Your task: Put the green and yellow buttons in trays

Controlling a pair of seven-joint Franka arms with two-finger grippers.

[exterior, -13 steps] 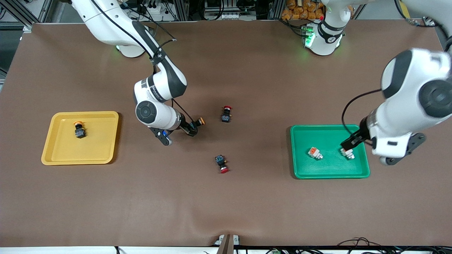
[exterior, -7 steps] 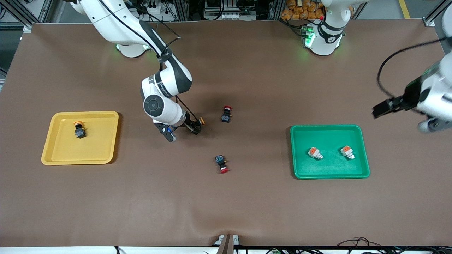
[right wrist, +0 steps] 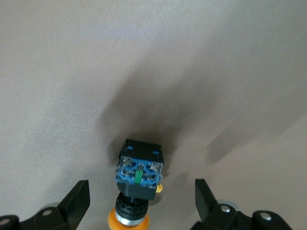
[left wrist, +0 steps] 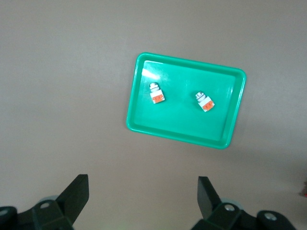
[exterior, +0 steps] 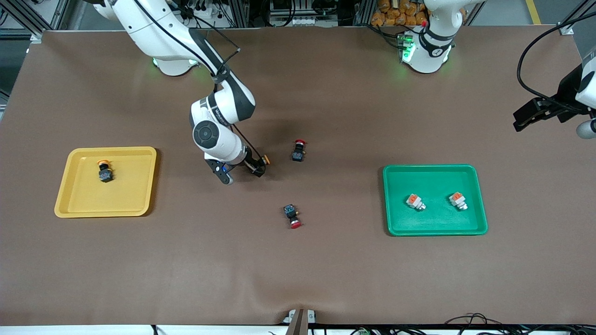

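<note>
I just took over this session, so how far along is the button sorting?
Done: two white-bodied buttons lie in the green tray, and one yellow-capped button lies in the yellow tray. In hand: the right gripper, open, straddles the last yellow-capped button on the table. Left: grasping it and carrying it to the yellow tray. The left gripper waits, open.

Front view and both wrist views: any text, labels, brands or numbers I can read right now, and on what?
Right arm: a line of light lettering on a dark band of the wrist link, too small and tilted to read.
Left arm's base: a small round mark, not readable.
Green tray, yellow tray, the buttons: no text visible.
Wrist views: no text.
</note>
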